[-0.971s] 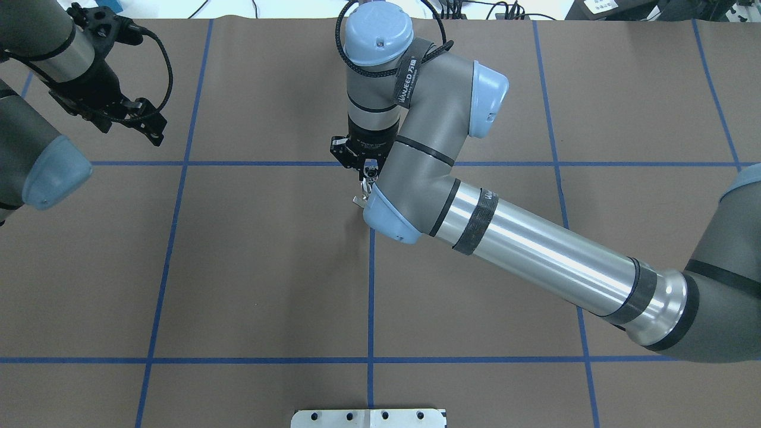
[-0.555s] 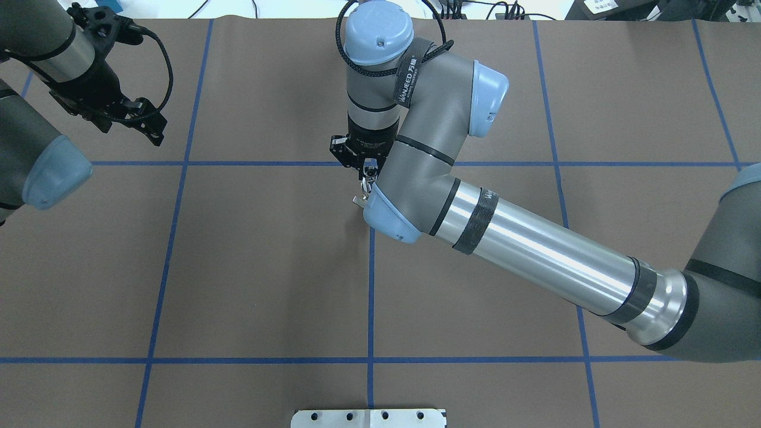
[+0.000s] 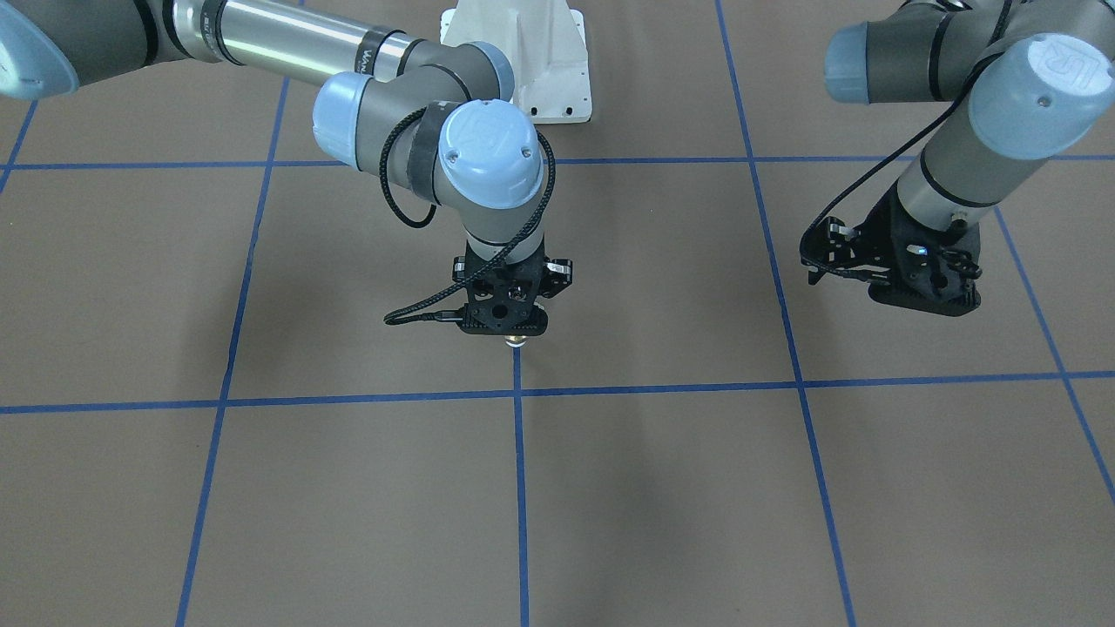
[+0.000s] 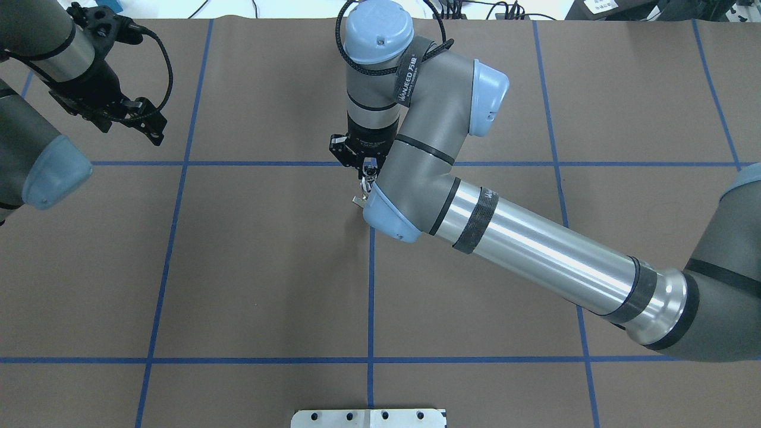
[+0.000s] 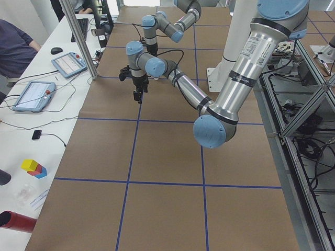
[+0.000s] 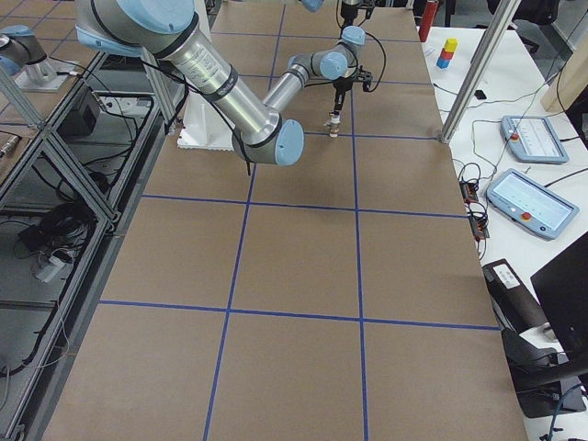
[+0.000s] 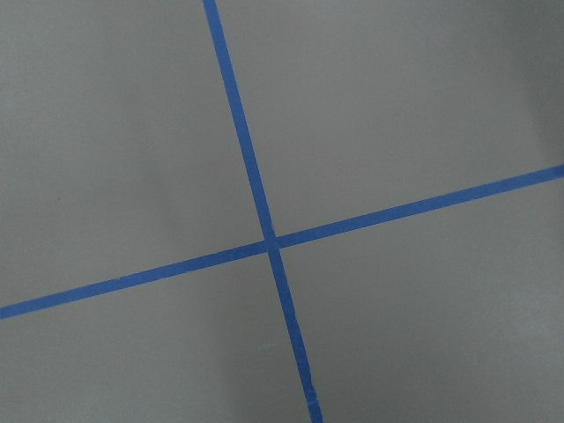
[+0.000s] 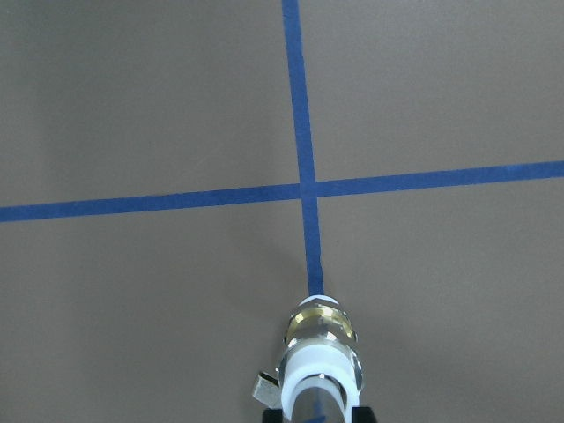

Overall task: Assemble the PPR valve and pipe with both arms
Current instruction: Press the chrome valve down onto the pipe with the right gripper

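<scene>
Holding the valve (image 8: 319,348) in the closed right end effector (image 4: 368,177), long axis pointing down at the counter (image 8: 132,106). Hanging well apart, left end effector (image 4: 153,129); wide open.

You lose the PPR valve (image 8: 322,352) at the right wrist view's bottom edge, and overhead the right arm (image 4: 416,178) covers most of the right gripper (image 4: 368,177) and that valve.
</scene>
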Controlling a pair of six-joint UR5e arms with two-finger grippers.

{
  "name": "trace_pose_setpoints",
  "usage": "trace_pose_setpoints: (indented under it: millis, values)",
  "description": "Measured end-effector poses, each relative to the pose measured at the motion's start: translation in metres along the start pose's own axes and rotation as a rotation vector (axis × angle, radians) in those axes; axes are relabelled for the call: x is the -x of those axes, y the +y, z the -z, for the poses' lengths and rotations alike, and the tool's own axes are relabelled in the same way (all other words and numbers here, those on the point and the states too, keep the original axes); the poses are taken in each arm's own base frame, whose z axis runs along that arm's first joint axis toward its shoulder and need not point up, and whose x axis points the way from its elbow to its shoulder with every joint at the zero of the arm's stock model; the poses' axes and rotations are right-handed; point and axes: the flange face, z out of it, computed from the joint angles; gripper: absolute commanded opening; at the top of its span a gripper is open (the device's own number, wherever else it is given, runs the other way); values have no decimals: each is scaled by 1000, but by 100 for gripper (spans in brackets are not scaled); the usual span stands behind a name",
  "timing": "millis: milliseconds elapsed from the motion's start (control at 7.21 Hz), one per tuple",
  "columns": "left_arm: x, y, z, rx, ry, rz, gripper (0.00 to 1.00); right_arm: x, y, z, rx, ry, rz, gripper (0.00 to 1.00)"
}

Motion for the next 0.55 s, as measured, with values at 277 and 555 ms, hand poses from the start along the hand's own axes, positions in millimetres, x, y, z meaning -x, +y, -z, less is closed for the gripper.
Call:
trace_pose_setpoints:
  millis: [277,555]
  values:
    - [0,0,0,0,0,0,100,-1,0,-1,1,1,-1,59]
    - [0,0,0,1,0,0,100,-1,0,-2,1,2,-2,60]
